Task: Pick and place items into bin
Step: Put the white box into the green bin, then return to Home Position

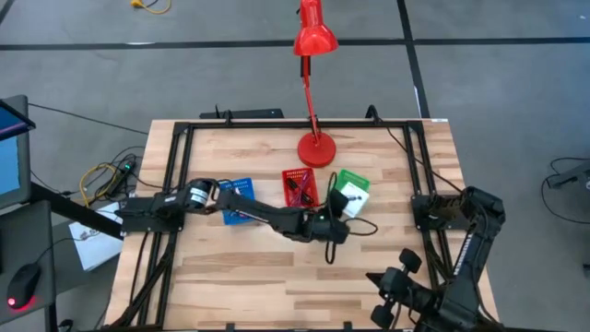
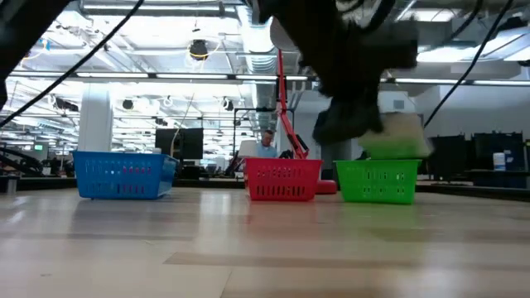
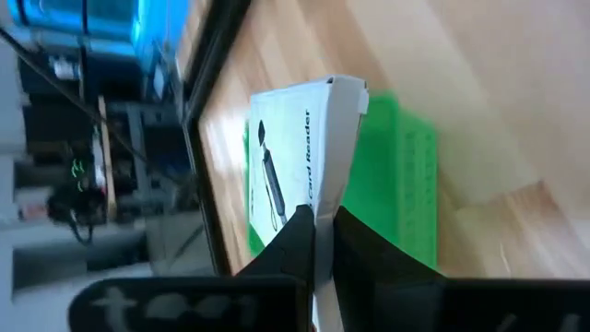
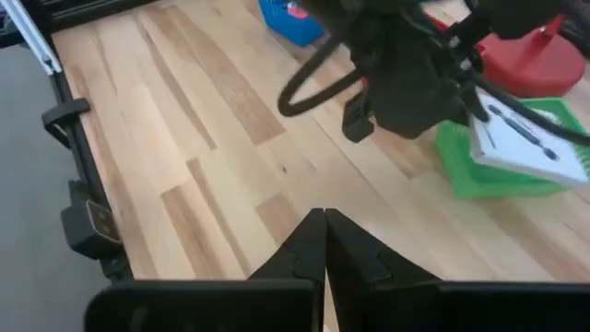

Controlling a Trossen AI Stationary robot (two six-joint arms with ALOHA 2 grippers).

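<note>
Two arms in frame; near to far: right gripper (image 4: 323, 242) waits at the table's 5 o'clock corner, fingers pressed together on nothing. Left gripper (image 1: 343, 210) reaches across to centre-right, clamped on the white box (image 3: 300, 152) by one thin edge. That box reads "Card Reader", black stick-shaped mark printed on its face. It hangs over the green bin (image 1: 358, 179), low enough that contact can't be ruled out. Judged light, stiff cardboard, smooth faces so somewhat slippery; an edge pinch near the middle suits it. Long axis runs out from the fingers, roughly toward 1 o'clock in the high view. Red bin (image 1: 300, 187) and blue bin (image 1: 238, 202) sit beside, red lamp (image 1: 316, 148) beyond at 12.
</note>
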